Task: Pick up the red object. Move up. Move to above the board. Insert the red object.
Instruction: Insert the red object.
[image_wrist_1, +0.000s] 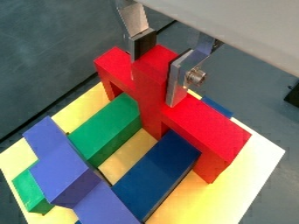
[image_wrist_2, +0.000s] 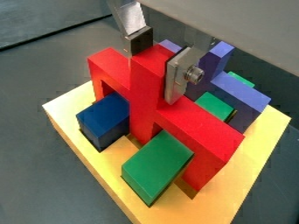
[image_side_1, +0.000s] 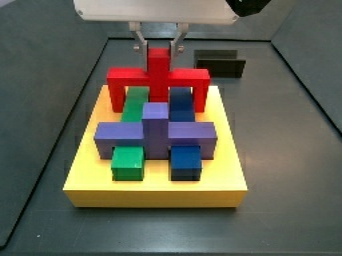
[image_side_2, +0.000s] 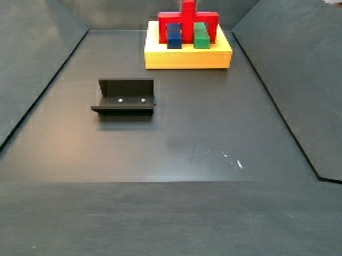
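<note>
Two silver fingers (image_wrist_1: 183, 77) of the gripper (image_wrist_1: 162, 59) clamp the upright stub of the red object (image_wrist_1: 198, 122), which we see in both wrist views standing on the board (image_wrist_2: 93, 149), its legs straddling the green block (image_wrist_1: 103, 129) and the blue block (image_wrist_1: 158, 171). We see the purple block (image_side_1: 154, 130) lying crosswise in front of the arch in a side view. We read no labels or writing anywhere. Beyond the board's edges the dark floor lies open, with only the fixture (image_side_2: 124, 97) well apart.
</note>
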